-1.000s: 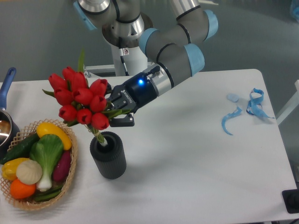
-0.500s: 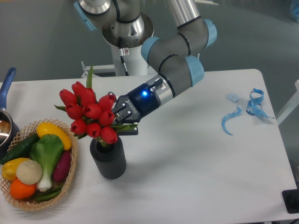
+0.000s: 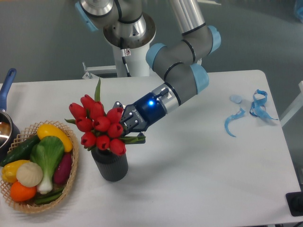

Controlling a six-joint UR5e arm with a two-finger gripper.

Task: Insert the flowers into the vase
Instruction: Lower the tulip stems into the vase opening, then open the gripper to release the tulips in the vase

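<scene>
The flowers (image 3: 100, 126), a bunch of red tulip heads with green leaves, sit over the mouth of the vase (image 3: 111, 167), a short dark grey ribbed cylinder at the table's left centre. Their stems go down into the vase and are hidden by the heads. My gripper (image 3: 128, 134) comes in from the right and is shut on the flowers at the green stems just under the heads. One long leaf sticks up behind the bunch.
A wicker basket (image 3: 66, 185) of colourful vegetables stands just left of the vase. A pan with a blue handle (image 3: 6, 86) is at the far left edge. Blue ribbon scraps (image 3: 251, 110) lie at the right of the white table (image 3: 199, 179).
My gripper has carried the flowers down and to the right. The stems, whose ends were just inside the vase mouth, now sit deeper, with the heads resting right over the rim.
</scene>
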